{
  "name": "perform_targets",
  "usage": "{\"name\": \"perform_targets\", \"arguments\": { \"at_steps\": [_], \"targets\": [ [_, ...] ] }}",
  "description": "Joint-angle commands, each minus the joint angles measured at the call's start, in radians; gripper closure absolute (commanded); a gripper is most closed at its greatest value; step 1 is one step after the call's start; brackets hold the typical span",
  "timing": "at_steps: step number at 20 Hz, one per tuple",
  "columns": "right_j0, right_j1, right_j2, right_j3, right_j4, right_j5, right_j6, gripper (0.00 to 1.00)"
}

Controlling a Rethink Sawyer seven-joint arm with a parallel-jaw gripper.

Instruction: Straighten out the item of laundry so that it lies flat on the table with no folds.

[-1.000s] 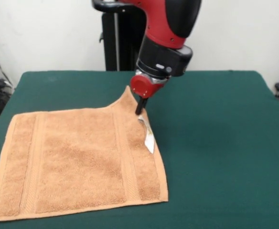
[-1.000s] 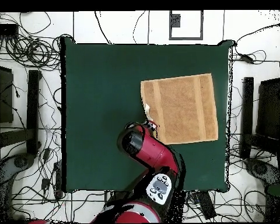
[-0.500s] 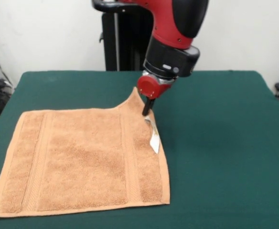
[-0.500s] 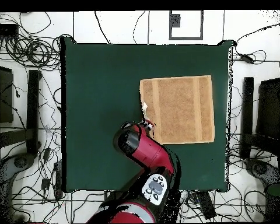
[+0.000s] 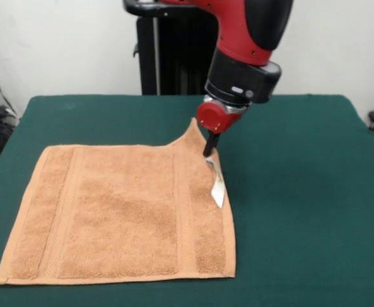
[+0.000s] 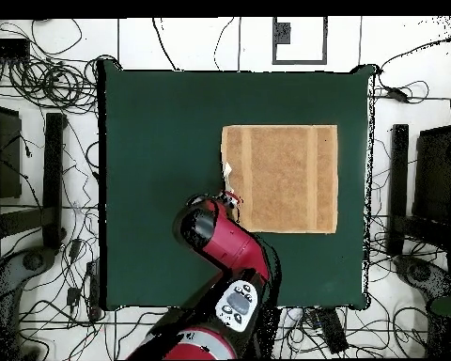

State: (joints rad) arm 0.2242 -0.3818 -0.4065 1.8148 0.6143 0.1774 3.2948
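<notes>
The gripper (image 5: 208, 152) and the towel (image 5: 120, 214) have both slid to the right in the front view since a second ago. The towel's near left corner used to sit right at the picture's edge; now it is well inside. From above, the towel (image 6: 279, 179) looked a bit turned before, and now its sides run straight along with the sides of the table (image 6: 154, 141).

The gripper is pinched shut on the towel's far right corner and holds that corner up off the table (image 5: 302, 192). That corner stands in a little peak. The rest of the towel lies flat and smooth, with no folds to see. It is orange-tan and nearly square. A band stripe runs near its left side and another near its right side. A small white tag (image 5: 218, 190) hangs at the right edge, just under the gripper.

In the front view the towel sits on the left and near part of the table. Its near edge is well in from the table's near edge. There is lots of bare green cloth to the right of the towel and behind it. The red arm (image 5: 248, 38) comes down over the lifted corner
</notes>
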Motion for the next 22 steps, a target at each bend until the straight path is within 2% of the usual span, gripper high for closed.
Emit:
{"name": "perform_targets", "arguments": {
  "at_steps": [1,22],
  "targets": [
    [0.060,0.017,0.125,0.080,0.078,0.010,0.204,1.00],
    [0.060,-0.002,0.160,0.132,0.128,-0.052,0.185,1.00]
  ]
}}
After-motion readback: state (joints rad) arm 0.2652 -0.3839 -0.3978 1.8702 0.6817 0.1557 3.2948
